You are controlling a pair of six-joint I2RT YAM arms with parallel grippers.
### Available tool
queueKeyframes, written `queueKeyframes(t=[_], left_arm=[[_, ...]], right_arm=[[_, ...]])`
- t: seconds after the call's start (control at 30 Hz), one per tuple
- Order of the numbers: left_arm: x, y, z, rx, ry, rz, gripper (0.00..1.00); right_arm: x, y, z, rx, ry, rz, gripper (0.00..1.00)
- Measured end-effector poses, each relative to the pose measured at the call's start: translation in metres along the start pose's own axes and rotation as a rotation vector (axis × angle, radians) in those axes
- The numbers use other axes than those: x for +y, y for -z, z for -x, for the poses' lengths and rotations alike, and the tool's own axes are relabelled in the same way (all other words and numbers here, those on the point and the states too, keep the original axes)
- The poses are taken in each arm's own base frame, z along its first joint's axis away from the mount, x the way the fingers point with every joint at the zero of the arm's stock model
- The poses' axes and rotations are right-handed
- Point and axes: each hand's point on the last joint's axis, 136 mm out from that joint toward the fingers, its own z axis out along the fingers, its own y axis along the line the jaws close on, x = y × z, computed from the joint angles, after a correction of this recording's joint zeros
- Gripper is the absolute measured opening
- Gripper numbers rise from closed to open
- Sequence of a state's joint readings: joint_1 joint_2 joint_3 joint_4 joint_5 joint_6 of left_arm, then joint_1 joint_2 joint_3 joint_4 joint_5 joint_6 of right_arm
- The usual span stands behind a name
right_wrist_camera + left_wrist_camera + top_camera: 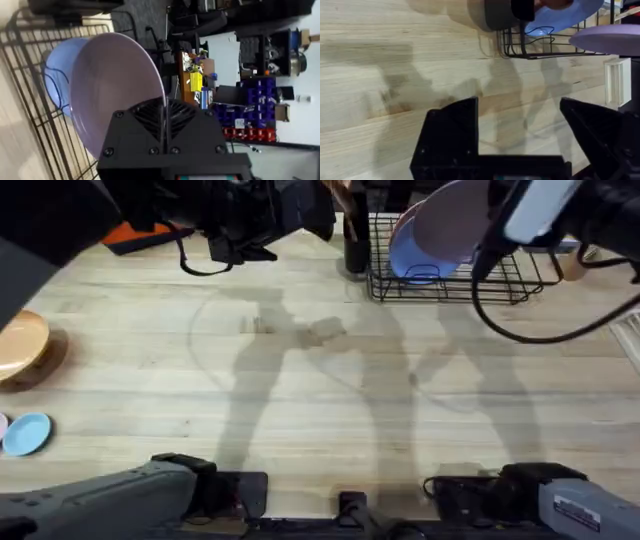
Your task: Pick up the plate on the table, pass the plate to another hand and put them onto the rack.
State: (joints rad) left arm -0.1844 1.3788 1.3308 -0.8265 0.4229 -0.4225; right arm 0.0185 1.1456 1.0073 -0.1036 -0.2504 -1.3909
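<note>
Grey arm bases with black joints, black screw-studded right gripper (165,125), black cables

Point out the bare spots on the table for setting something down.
The table lies bare across its middle, from the rack down to the arm bases. The far right is crowded: the right gripper holds the plate over the rack beside a blue plate. Small dishes border the left edge.

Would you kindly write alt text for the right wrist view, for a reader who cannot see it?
The right gripper grips the rim of the lavender plate, jaws shut on it, holding it on edge over the black wire rack. A blue plate stands in the rack just behind it.
</note>
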Motion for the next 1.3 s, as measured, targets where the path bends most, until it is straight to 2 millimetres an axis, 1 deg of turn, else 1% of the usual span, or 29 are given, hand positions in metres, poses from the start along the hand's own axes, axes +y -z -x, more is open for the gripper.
queueKeyframes(t=[0.07, 0.2, 0.27, 0.47, 0.57, 0.67, 0.87, 1.17, 1.3], left_arm=[[0.0, 0.0, 0.0, 0.0, 0.0, 0.0, 0.995], [0.0, 0.0, 0.0, 0.0, 0.0, 0.0, 0.994], [0.0, 0.0, 0.0, 0.0, 0.0, 0.0, 0.994], [0.0, 0.0, 0.0, 0.0, 0.0, 0.0, 0.994], [0.0, 0.0, 0.0, 0.0, 0.0, 0.0, 0.994], [0.0, 0.0, 0.0, 0.0, 0.0, 0.0, 0.994], [0.0, 0.0, 0.0, 0.0, 0.0, 0.0, 0.993], [0.0, 0.0, 0.0, 0.0, 0.0, 0.0, 0.993], [0.0, 0.0, 0.0, 0.0, 0.0, 0.0, 0.993]], right_arm=[[0.004, -0.01, -0.004, 0.002, 0.03, 0.011, 0.031], [0.0, -0.029, -0.009, -0.002, 0.078, -0.018, 0.031], [0.0, -0.035, -0.01, -0.004, 0.102, -0.024, 0.031], [0.019, -0.052, -0.015, -0.004, 0.181, 0.03, 0.031], [0.026, -0.058, -0.01, -0.022, 0.209, 0.051, 0.031], [0.029, -0.058, -0.009, -0.024, 0.212, 0.061, 0.031], [0.046, -0.056, -0.012, -0.019, 0.199, 0.133, 0.031], [0.046, -0.056, -0.012, -0.022, 0.254, 0.13, 0.031], [0.047, -0.059, -0.013, -0.025, 0.289, 0.129, 0.031]])
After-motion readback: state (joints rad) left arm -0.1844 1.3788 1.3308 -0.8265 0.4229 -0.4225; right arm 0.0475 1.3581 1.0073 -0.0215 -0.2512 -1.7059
